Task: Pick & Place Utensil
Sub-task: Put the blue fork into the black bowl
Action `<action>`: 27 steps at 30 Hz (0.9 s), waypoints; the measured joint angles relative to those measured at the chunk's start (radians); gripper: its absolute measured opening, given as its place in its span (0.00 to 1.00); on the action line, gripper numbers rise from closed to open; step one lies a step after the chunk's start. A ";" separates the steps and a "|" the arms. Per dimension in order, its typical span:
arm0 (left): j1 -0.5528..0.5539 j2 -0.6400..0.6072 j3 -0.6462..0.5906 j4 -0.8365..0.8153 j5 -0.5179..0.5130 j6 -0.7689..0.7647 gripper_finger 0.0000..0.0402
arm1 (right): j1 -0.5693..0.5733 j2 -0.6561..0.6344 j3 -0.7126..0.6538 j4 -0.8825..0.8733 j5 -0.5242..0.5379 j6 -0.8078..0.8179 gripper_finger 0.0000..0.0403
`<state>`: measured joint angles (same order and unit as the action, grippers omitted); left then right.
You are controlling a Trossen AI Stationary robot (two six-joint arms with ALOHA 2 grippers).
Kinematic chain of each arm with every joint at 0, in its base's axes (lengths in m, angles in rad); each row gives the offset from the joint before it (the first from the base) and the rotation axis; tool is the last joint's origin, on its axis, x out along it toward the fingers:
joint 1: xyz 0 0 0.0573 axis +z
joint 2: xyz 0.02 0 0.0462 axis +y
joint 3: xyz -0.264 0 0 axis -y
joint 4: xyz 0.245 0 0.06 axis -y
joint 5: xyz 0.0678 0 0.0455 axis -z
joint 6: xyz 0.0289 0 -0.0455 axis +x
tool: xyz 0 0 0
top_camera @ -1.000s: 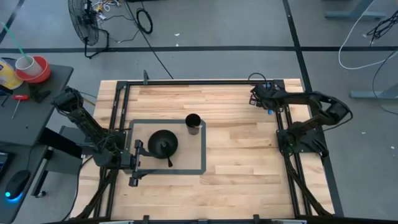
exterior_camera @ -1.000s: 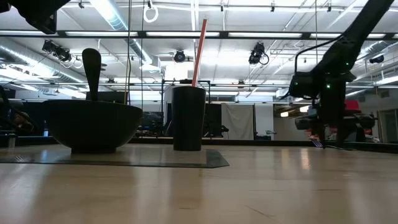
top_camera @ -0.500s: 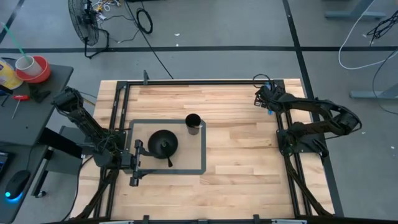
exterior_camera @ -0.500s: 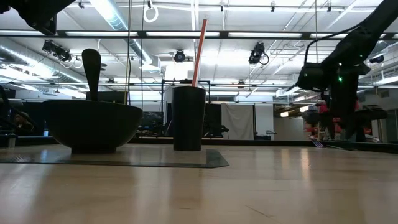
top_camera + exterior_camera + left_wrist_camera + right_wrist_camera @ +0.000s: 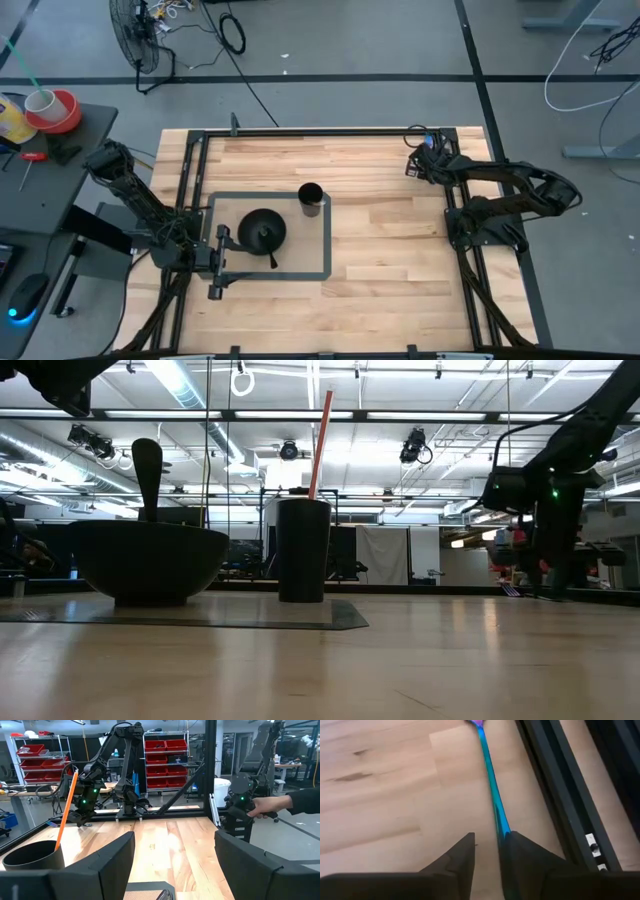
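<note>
The wooden bench (image 5: pixel 380 240) fills the middle of the high view, framed by a black metal rail (image 5: pixel 320 131). On its left half a dark taped rectangle (image 5: pixel 327 245) marks out a zone holding a black bowl (image 5: pixel 261 231) and, at the zone's far right corner, a black cup (image 5: pixel 310 198). In the low view the bowl (image 5: pixel 148 563) carries a dark utensil handle (image 5: pixel 148 475) standing upright out of it, and the cup (image 5: pixel 303 550) holds an orange straw (image 5: pixel 320 445) leaning slightly to the right.

The left arm waits at the near left side of the bench, its pincer (image 5: pixel 218 262) just beside the taped zone, near the bowl. In the left wrist view its two fingers (image 5: pixel 112 860) stand wide apart with nothing between them. That view also shows a person's hand (image 5: pixel 267 805) and sleeve beyond the bench, beside the frame.

The right arm reaches to the far right corner of the bench, its pincer (image 5: pixel 420 160) low over the wood beside the rail. In the right wrist view the pincer (image 5: pixel 487 850) is part open over a slim iridescent blue utensil (image 5: pixel 492 795), not yet gripping it, at one end of the handle. The utensil's long axis runs straight away from the pincer, parallel to the black rail (image 5: pixel 555 790) and just beside it. Its far end points away along the wood, near the picture's edge, and is cut off there. Whether it touches the wood cannot be told.
</note>
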<state>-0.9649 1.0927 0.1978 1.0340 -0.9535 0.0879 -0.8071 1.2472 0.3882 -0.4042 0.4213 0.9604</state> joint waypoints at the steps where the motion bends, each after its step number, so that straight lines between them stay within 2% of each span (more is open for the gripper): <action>1: 0.000 0.000 0.000 0.000 0.000 0.000 0.69 | 0.009 0.000 0.000 0.000 -0.001 0.000 0.30; 10: 0.000 0.000 0.000 0.001 0.000 0.000 0.69 | 0.143 -0.002 0.003 -0.013 -0.086 0.049 0.27; 18: 0.000 0.000 0.000 0.001 0.000 -0.024 0.69 | 0.394 -0.004 0.019 -0.104 -0.176 0.171 0.27; 24: 0.000 0.000 0.000 0.001 0.000 -0.025 0.69 | 0.593 0.006 0.120 -0.275 -0.277 0.247 0.27; 27: 0.000 0.000 0.000 0.001 0.000 -0.024 0.69 | 0.669 0.003 0.183 -0.297 -0.252 0.255 0.27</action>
<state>-0.9649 1.0927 0.1978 1.0351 -0.9535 0.0635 -0.1380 1.2502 0.5711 -0.7011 0.1694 1.2157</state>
